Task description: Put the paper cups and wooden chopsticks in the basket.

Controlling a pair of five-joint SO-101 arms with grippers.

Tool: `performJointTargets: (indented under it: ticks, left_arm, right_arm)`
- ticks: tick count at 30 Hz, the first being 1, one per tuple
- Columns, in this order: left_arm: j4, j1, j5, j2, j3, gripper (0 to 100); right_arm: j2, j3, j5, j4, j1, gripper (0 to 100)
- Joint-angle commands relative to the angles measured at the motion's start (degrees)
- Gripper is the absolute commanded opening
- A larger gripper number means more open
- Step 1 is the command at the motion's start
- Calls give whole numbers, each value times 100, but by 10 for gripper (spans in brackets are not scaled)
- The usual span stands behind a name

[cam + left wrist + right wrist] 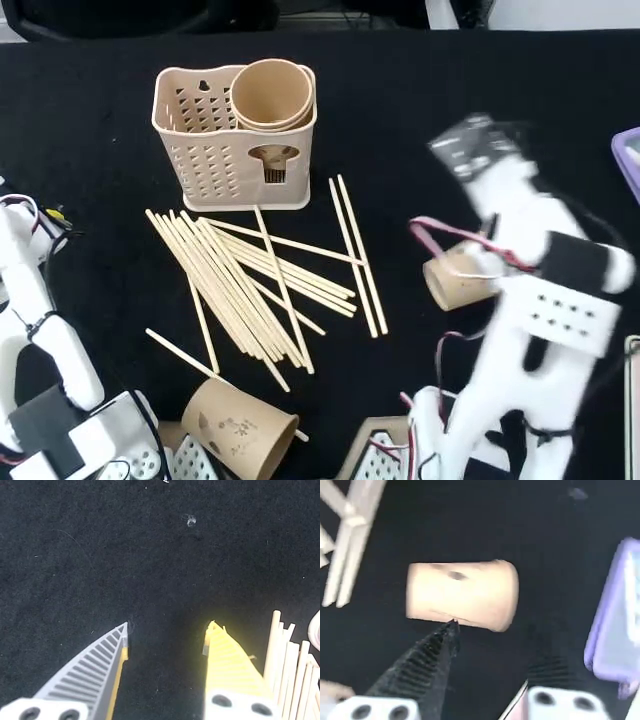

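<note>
On my high view, a stack of paper cups [272, 93] already sits in the right part of the basket [215, 150]. The basket stands upright toward the far side of the black worktop [100, 220].

Two more cups are out on the worktop, both on their sides. The near cup [238, 428] lies at the front edge, resting over a stray stick. The right-side cup [458, 278] lies to the right of the stick pile, partly under the right arm [545, 300].

The chopsticks [245, 280] lie loose in front of the basket, most of them in a fanned heap crossing one another. A separate pair [358, 255] lies side by side, just to the right of the heap.

From the right wrist camera I see the right-side cup lying with its side toward me. The right fingers [427, 665] are apart, with nothing clamped between them. The tip of the dark one meets the cup's edge in the picture, though I cannot tell whether it actually touches. A pale purple tray [615, 625] sits near the cup, and a few stick ends show on the cup's other side.

The left arm [40, 340] is at the near left corner of the worktop. Its wrist camera shows the left fingers [95, 675], one grey and one yellow. They are spread wide over bare black worktop, holding nothing. Some stick ends lie just beside the yellow one.
</note>
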Motion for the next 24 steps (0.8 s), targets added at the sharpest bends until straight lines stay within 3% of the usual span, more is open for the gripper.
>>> performJointTargets:
  ticks: [1, 4, 8, 16, 24]
  left_arm:
    - [-79, -4, 35, -211, -48, 241]
    - [-79, -4, 35, -211, -48, 241]
    - [-79, 4, 35, -211, -48, 241]
    - [-79, -13, 35, -211, -48, 241]
    - [-88, 4, 35, -211, -48, 241]
  right_arm:
    - [233, 40, -281, -527, 571, 315]
    - [1051, -163, -598, -501, 756, 317]
    - [2448, -1270, -853, 264, 686, 317]
    - [5042, -4163, -589, 1600, 527, 315]
    - [6105, -4321, -105, 1591, 290, 314]
